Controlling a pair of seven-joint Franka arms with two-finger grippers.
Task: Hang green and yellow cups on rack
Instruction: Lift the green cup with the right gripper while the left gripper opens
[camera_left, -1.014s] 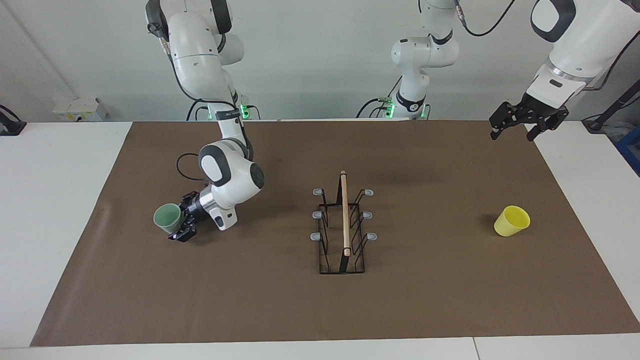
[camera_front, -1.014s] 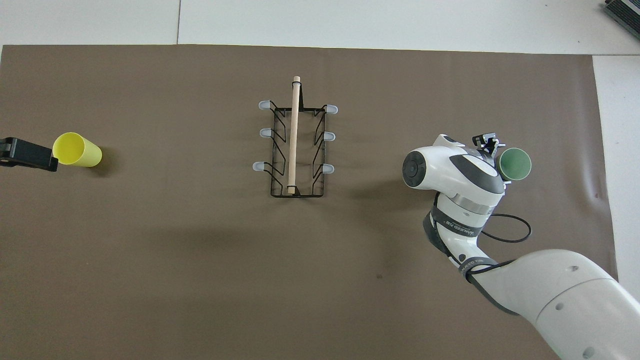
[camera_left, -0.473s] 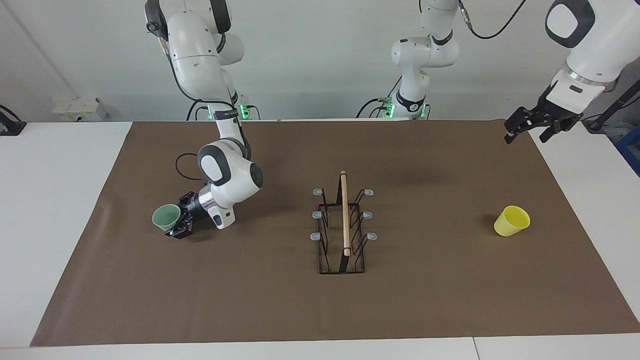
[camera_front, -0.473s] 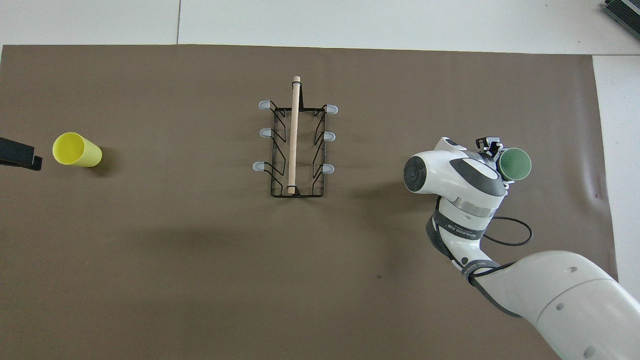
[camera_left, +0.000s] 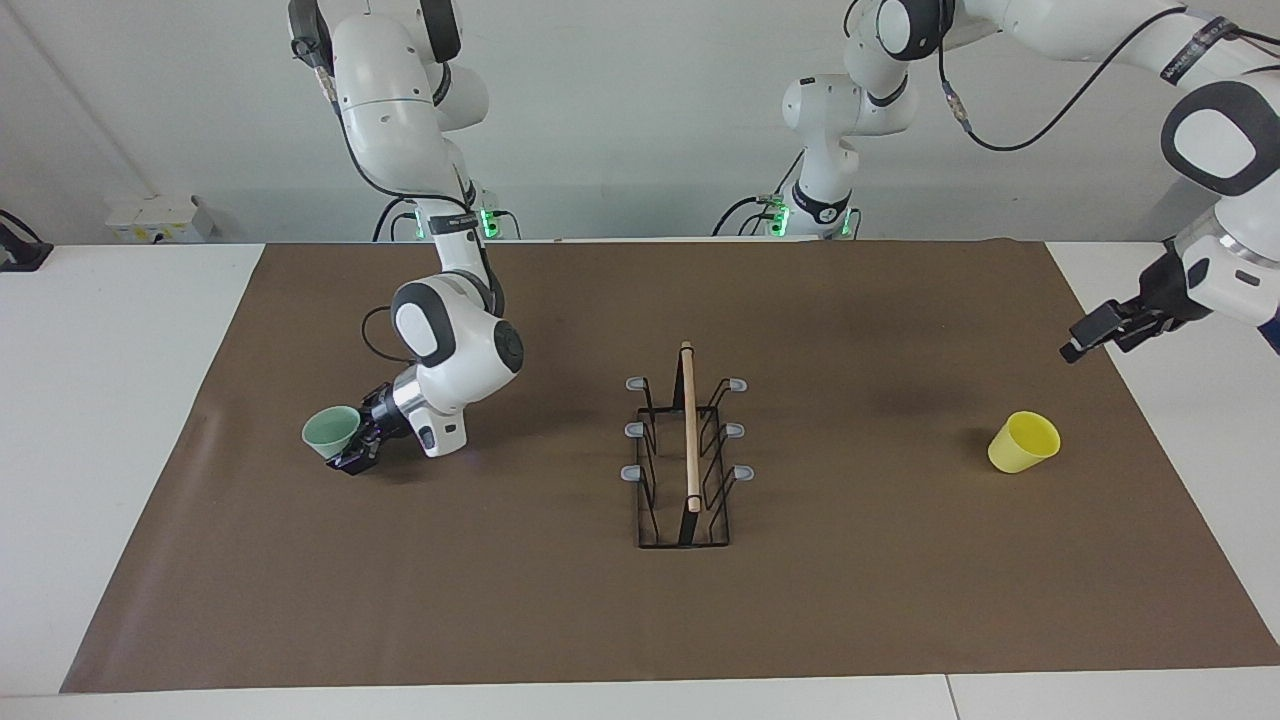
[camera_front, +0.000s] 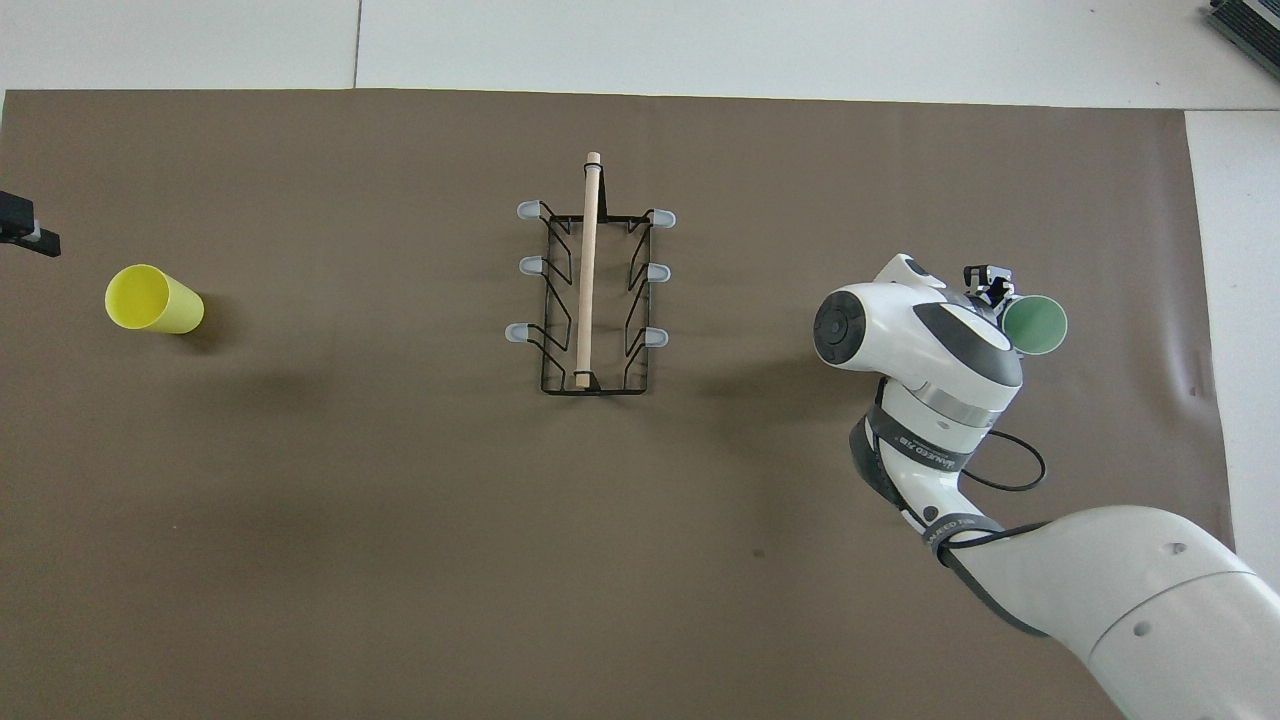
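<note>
Gripping green cup (camera_left: 331, 431) with right gripper (camera_left: 357, 448), toward right arm's end from rack (camera_left: 688, 450) | left gripper (camera_left: 1098, 332) spread, raised near upright yellow cup (camera_left: 1022, 442), toward left arm's end from rack

Rack (camera_left: 686, 455) sits mid-surface on the mat (camera_left: 560, 620). My right end effector (camera_left: 352, 452) grips one cup (camera_left: 331, 431) toward my right arm's end; the other cup (camera_left: 1023, 442) stands upright toward my left arm's end. My left end effector (camera_left: 1098, 330) hangs over the mat's edge there, apart from that cup.
</note>
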